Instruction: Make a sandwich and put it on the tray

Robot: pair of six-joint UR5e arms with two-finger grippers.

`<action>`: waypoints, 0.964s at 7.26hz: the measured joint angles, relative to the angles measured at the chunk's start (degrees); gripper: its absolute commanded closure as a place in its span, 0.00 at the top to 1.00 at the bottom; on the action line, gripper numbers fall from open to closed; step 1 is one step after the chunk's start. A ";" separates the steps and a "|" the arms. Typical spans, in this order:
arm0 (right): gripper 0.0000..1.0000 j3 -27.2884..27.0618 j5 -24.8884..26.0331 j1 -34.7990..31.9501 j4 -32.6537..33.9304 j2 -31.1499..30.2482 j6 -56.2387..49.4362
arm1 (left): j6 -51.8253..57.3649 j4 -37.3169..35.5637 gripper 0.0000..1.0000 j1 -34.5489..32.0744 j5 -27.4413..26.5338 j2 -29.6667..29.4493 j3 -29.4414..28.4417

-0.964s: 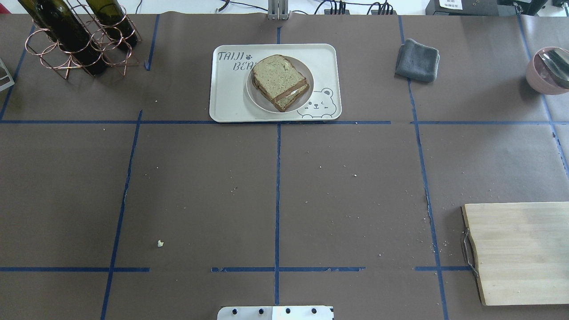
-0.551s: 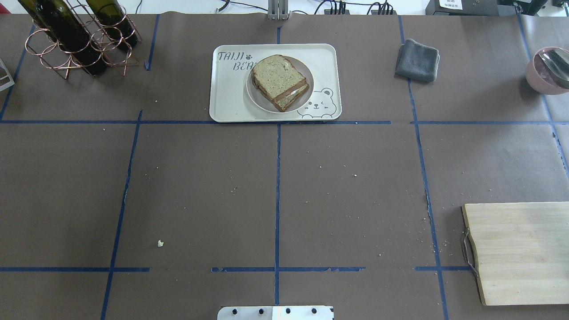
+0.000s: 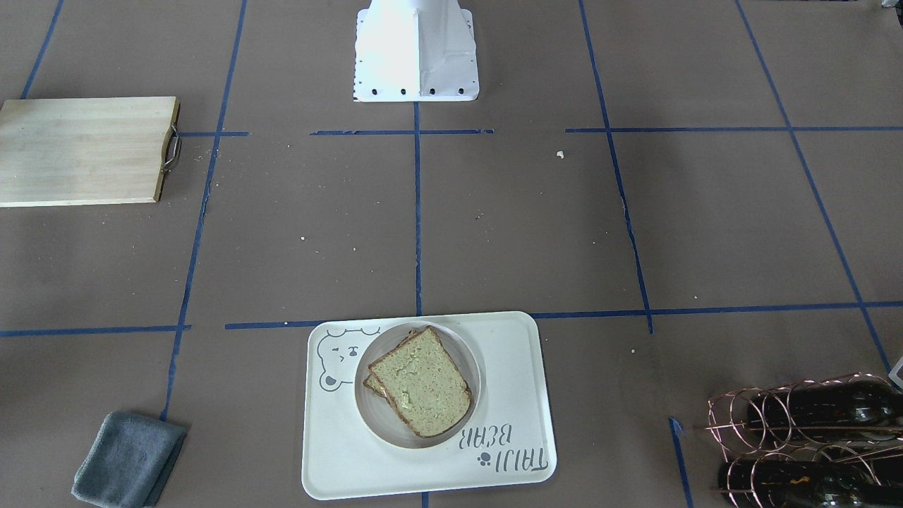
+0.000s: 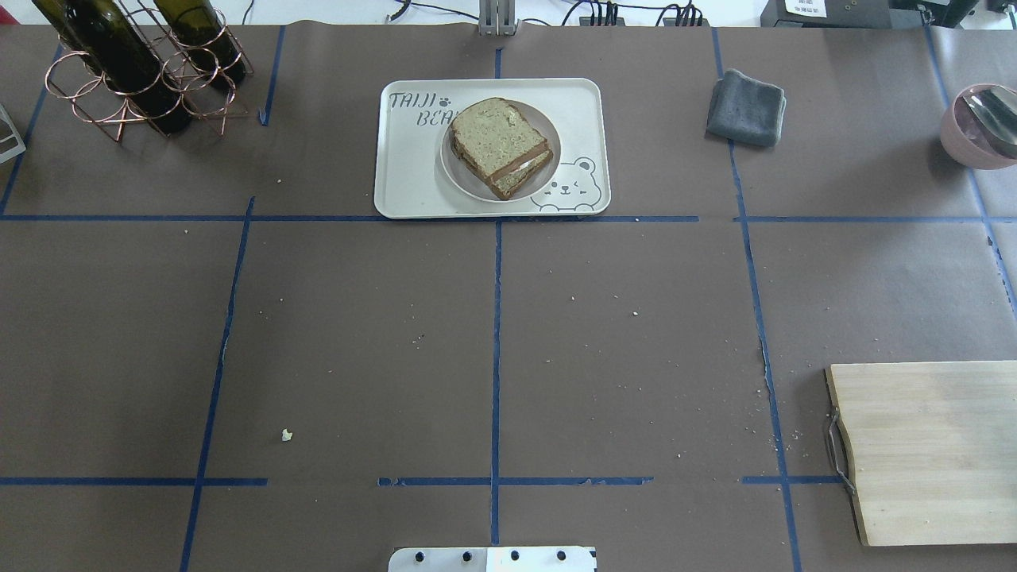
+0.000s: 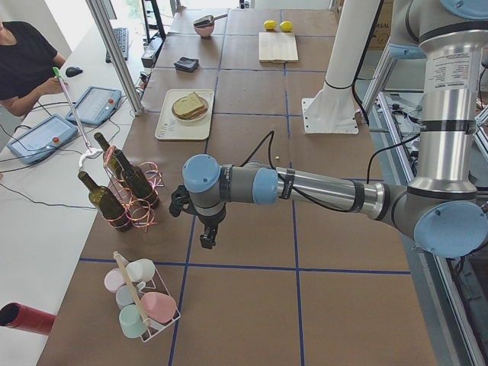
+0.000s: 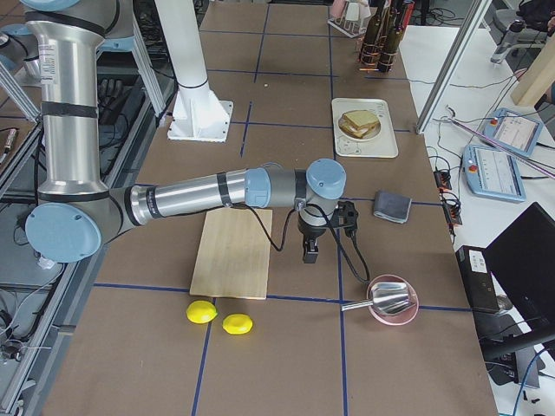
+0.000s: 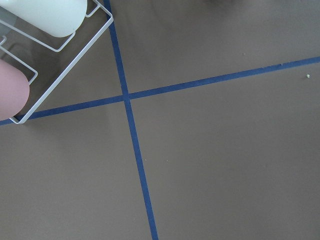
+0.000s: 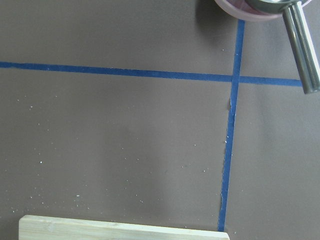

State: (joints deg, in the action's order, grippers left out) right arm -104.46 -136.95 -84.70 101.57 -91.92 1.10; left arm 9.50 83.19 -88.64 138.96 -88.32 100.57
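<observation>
The sandwich (image 4: 500, 147), two greenish-beige slices stacked with a white sliver of egg between them, sits on a round off-white plate (image 4: 461, 176). The plate rests on the cream bear tray (image 4: 413, 175) at the far middle of the table. They also show in the front-facing view: sandwich (image 3: 422, 384), tray (image 3: 508, 353). The yolk is hidden. My left gripper (image 5: 206, 236) hangs over bare table near the bottle rack, far from the tray. My right gripper (image 6: 309, 253) hangs beside the cutting board. Whether either is open or shut I cannot tell.
A wooden cutting board (image 4: 929, 449) lies near right. A grey cloth (image 4: 747, 107) lies right of the tray. A copper rack with wine bottles (image 4: 135, 71) stands far left. A pink bowl with a metal scoop (image 4: 977, 127) is far right. Two lemons (image 6: 221, 318) and a mug rack (image 5: 141, 305) sit at the table's ends.
</observation>
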 measured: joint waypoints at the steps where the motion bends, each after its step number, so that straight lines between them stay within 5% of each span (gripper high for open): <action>1: 1.00 0.25 0.10 0.01 -0.04 -0.24 -0.07 | 0.23 0.69 1.00 0.07 -0.01 0.08 -0.35; 7: 1.00 1.86 -0.07 0.06 -0.12 0.61 0.00 | 0.34 4.23 1.00 0.63 -0.83 -1.45 -2.37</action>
State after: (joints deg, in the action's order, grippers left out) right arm -102.61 -137.02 -84.64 101.46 -91.30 1.11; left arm 9.84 87.41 -88.01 138.13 -89.77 98.20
